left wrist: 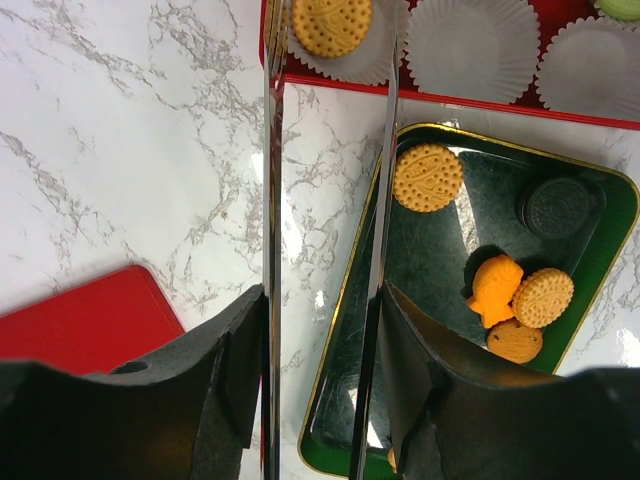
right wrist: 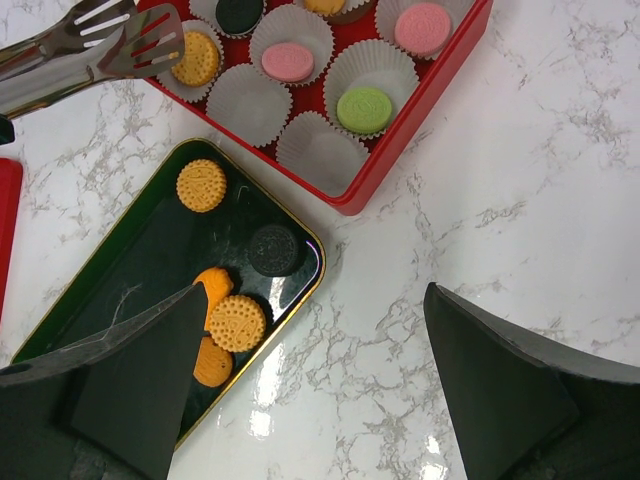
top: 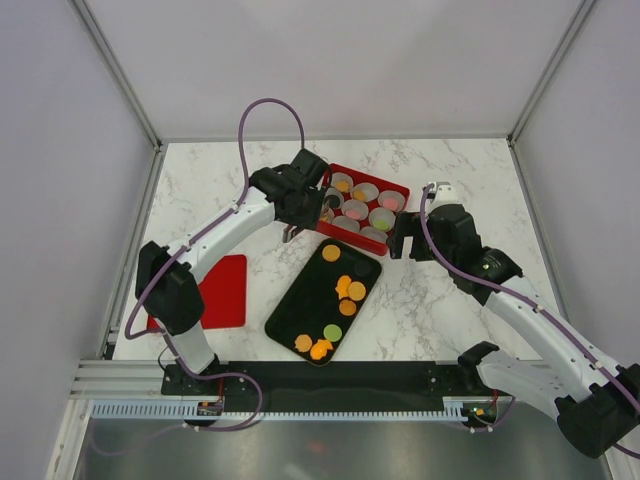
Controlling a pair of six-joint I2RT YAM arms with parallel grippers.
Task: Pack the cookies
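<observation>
Cookies lie on a dark green tray [top: 290, 300]: an orange one [top: 331, 253], an orange cluster [top: 348, 290], a green one [top: 332, 331]. The red box [top: 398, 185] holds paper cups, some with cookies: pink [right wrist: 288, 61], green [right wrist: 364, 109]. My left gripper [top: 298, 200] is shut on metal tongs [left wrist: 270, 180]. The tongs stand open, their tips on either side of an orange cookie [left wrist: 331, 25] that lies in the box's near-left cup; it also shows in the right wrist view [right wrist: 195, 58]. My right gripper [top: 400, 238] is open and empty over marble right of the tray.
A red lid [top: 222, 290] lies flat left of the tray. The tray [right wrist: 120, 260] also holds a dark cookie [right wrist: 274, 250] and round orange ones [right wrist: 236, 322]. Two cups [left wrist: 470, 45] in the box have nothing in them. White walls close in the table.
</observation>
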